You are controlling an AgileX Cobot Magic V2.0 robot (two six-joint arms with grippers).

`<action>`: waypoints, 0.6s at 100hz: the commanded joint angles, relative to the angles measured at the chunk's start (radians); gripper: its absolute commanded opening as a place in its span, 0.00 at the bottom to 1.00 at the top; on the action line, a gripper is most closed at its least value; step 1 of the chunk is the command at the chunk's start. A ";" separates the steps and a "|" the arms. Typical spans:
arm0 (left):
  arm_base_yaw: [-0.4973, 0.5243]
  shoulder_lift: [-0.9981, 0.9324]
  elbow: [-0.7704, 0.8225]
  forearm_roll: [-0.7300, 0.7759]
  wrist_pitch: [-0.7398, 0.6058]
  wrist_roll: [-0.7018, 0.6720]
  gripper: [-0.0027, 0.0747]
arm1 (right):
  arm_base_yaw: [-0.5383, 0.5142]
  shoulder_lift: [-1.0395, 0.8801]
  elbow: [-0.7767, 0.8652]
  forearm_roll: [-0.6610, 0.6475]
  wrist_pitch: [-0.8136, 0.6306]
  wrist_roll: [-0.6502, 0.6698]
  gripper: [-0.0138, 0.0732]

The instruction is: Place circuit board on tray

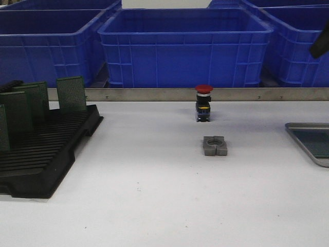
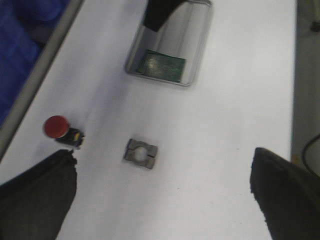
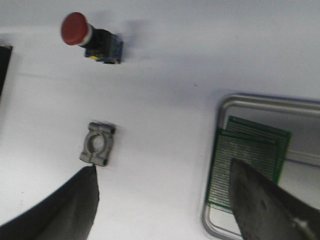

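Note:
The grey metal tray [image 1: 308, 128] lies at the table's right edge with a green circuit board [image 1: 314, 142] flat in it. In the right wrist view the tray [image 3: 260, 101] holds two overlapping green boards [image 3: 247, 152]. In the left wrist view the tray [image 2: 200, 47] and a board [image 2: 162, 66] show far off. More green boards [image 1: 71, 93] stand in the black slotted rack [image 1: 46, 154] at the left. My left gripper [image 2: 162, 200] is open and empty, high over the table. My right gripper [image 3: 162, 200] is open and empty, one finger [image 3: 270, 205] over the tray's boards.
A red-capped push button [image 1: 203, 103] stands mid-table, with a grey metal clamp block [image 1: 215, 145] just in front of it. Big blue bins [image 1: 185, 46] line the back behind a metal rail. A dark piece of the right arm [image 1: 320, 47] shows at the upper right.

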State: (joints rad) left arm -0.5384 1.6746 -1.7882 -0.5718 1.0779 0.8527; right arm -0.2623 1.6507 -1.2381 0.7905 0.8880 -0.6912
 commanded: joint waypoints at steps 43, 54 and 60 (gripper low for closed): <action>0.309 -0.586 0.572 -0.017 -0.615 -0.183 0.87 | 0.159 -0.557 0.327 0.035 -0.443 -0.128 0.80; 0.340 -0.718 0.741 -0.046 -0.714 -0.185 0.87 | 0.159 -0.697 0.409 0.035 -0.522 -0.162 0.80; 0.345 -0.781 0.833 -0.062 -0.759 -0.185 0.87 | 0.159 -0.770 0.458 0.035 -0.558 -0.186 0.80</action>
State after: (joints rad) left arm -0.2048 0.9867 -1.0327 -0.5796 0.4564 0.6832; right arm -0.1068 0.9880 -0.8028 0.7962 0.4324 -0.8345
